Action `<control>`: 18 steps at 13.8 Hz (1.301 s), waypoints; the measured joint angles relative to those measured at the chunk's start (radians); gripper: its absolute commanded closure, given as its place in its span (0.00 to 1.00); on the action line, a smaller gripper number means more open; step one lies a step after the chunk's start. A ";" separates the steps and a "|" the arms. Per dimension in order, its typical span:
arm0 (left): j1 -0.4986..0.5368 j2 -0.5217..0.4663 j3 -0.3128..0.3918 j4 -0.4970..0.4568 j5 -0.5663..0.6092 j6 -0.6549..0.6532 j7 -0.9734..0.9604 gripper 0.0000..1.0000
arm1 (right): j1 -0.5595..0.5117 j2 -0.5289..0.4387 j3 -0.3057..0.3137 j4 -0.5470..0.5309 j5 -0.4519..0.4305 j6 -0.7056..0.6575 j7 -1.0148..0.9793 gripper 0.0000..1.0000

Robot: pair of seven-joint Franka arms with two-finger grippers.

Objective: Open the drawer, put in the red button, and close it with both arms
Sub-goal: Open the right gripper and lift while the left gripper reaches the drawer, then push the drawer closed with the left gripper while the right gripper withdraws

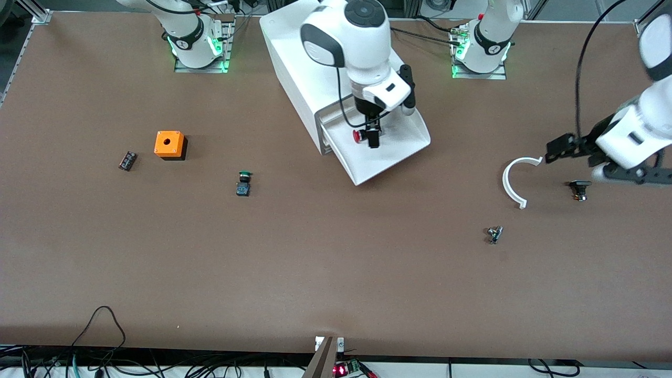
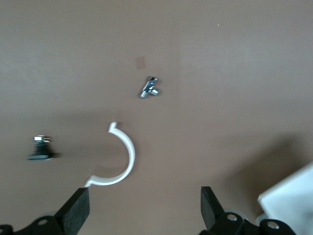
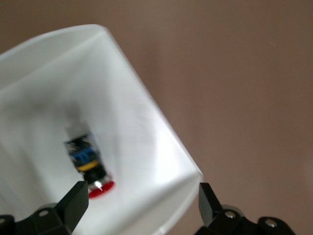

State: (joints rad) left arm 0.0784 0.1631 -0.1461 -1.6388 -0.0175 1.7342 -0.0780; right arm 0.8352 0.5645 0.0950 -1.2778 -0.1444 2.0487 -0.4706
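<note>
The small red button [image 3: 89, 166], with its round red cap and black, blue and yellow plastic body, lies inside the open white plastic drawer [image 1: 399, 157]; the right claw [image 1: 374, 137] hangs over it, wide open and holding nothing; the button looks light, hard and a bit slippery, so its boxy body seems the best place to pinch; the left claw [image 2: 145, 208], also open and empty, waits over the brown desk [image 1: 315, 262] near a white curved plastic piece [image 2: 122, 159].

Red button [image 1: 359, 136] in open drawer [image 1: 404, 152], under right hand [image 1: 374, 137]; left hand [image 1: 557, 148] over surface [image 1: 336, 273] beside curved clip [image 1: 514, 181].
</note>
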 measured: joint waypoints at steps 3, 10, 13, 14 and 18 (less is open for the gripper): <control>-0.090 0.113 -0.059 -0.034 0.000 0.126 -0.307 0.00 | -0.037 -0.068 -0.100 -0.047 -0.002 -0.040 0.259 0.00; -0.246 0.226 -0.127 -0.302 0.001 0.587 -0.707 0.00 | -0.285 -0.139 -0.125 -0.163 -0.002 -0.220 0.990 0.00; -0.250 0.220 -0.213 -0.340 0.001 0.602 -0.759 0.00 | -0.429 -0.183 -0.125 -0.163 0.011 -0.282 1.041 0.00; -0.250 0.215 -0.241 -0.353 0.001 0.602 -0.765 0.00 | -0.484 -0.208 -0.123 -0.163 0.026 -0.293 1.039 0.00; -0.251 0.193 -0.361 -0.425 0.001 0.602 -0.766 0.00 | -0.679 -0.312 -0.086 -0.164 0.069 -0.371 0.904 0.00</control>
State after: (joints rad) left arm -0.1730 0.3565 -0.5068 -2.0637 -0.0166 2.3363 -0.8440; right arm 0.1562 0.2521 0.0091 -1.4418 -0.0750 1.6774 0.4339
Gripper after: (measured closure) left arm 0.000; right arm 0.000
